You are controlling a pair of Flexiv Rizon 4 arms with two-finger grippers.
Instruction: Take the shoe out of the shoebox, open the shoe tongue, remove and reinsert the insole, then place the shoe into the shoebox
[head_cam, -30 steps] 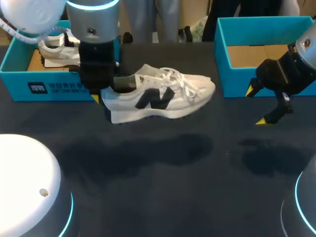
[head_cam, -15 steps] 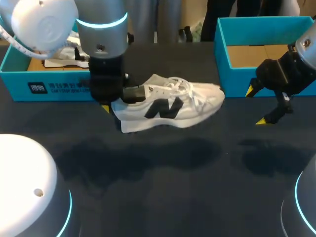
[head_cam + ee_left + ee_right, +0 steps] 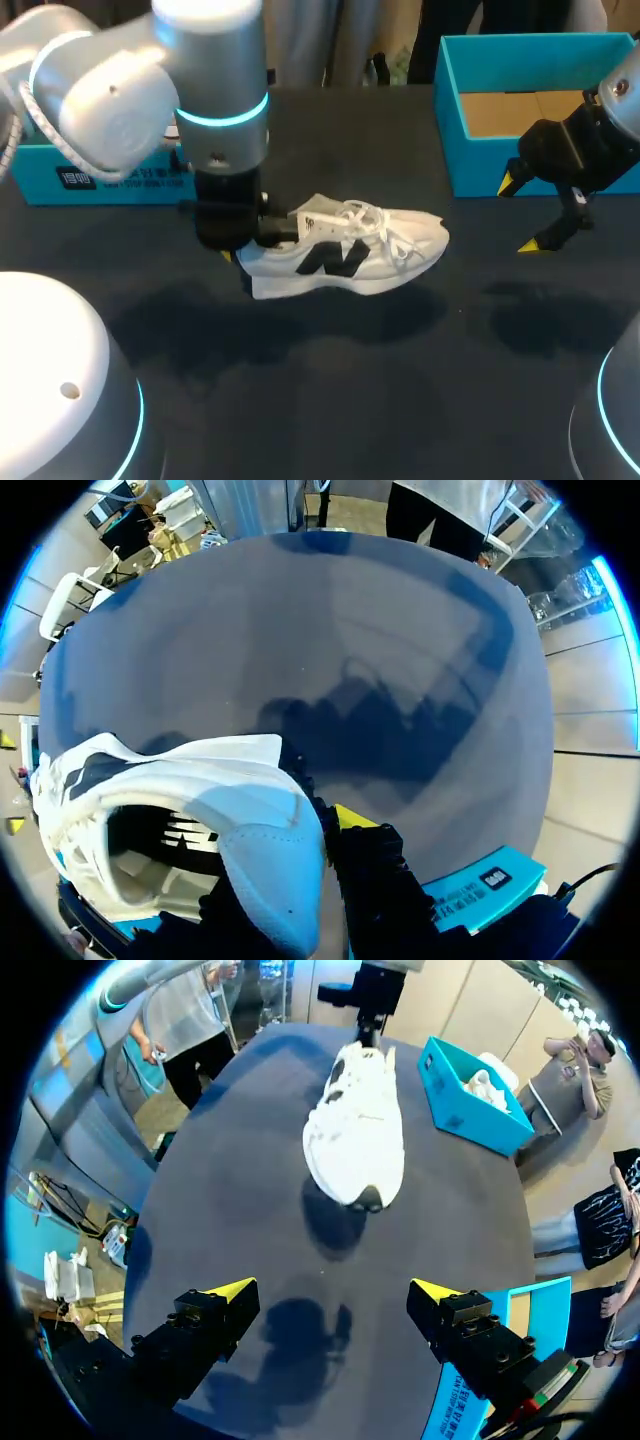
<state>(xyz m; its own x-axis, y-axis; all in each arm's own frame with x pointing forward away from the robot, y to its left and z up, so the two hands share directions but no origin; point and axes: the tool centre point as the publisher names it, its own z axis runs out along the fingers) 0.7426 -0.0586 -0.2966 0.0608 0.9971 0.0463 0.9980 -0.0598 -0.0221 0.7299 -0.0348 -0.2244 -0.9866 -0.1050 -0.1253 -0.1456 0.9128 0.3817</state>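
Note:
A white shoe [image 3: 345, 250] with a dark side logo hangs just above the dark table, toe pointing right, its shadow beneath it. My left gripper [image 3: 243, 243] is shut on the shoe's heel. In the left wrist view the heel collar [image 3: 265, 865] sits between the fingers, one yellow tip [image 3: 350, 815] outside it, and the shoe's opening [image 3: 150, 845] shows beside it. My right gripper [image 3: 525, 215] hovers open and holds nothing, in front of the right teal shoebox [image 3: 455, 150]. From the right wrist, the shoe [image 3: 355, 1130] lies well ahead of the spread gripper [image 3: 332, 1295].
A teal shoebox [image 3: 90, 175] stands at the back left, partly hidden by my left arm; the right wrist view shows another white shoe [image 3: 485, 1085] inside that box [image 3: 465, 1115]. The right box stands at the back right with its top open.
My left arm has lowered the shoe toward the table, with little sideways movement. The right arm has stayed still.

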